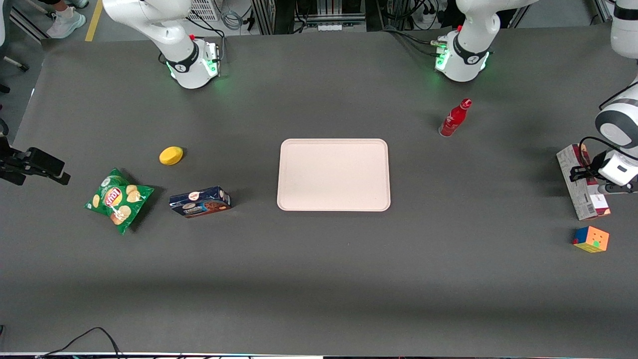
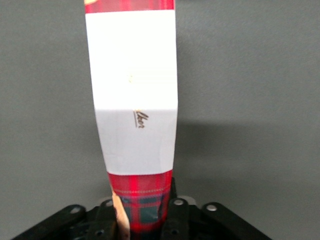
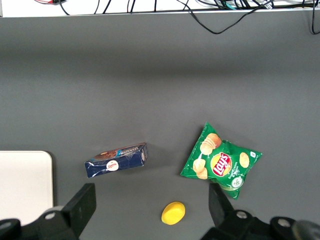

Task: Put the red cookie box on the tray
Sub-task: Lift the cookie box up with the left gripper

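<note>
The red cookie box (image 1: 579, 192) is toward the working arm's end of the table, its grey-white printed side showing in the front view. In the left wrist view its white label band (image 2: 134, 90) and red plaid end show. My left gripper (image 1: 580, 172) is shut on the plaid end of the box (image 2: 142, 220), with one finger (image 2: 175, 217) on each side. I cannot tell if the box rests on the table or hangs just above it. The pale pinkish-beige tray (image 1: 334, 174) lies empty at the middle of the table, well apart from the box.
A red bottle (image 1: 454, 118) stands between the tray and the box, farther from the front camera. A colour cube (image 1: 591, 239) lies nearer the camera than the box. A dark blue cookie box (image 1: 200, 202), a green chips bag (image 1: 118, 199) and a yellow object (image 1: 171, 155) lie toward the parked arm's end.
</note>
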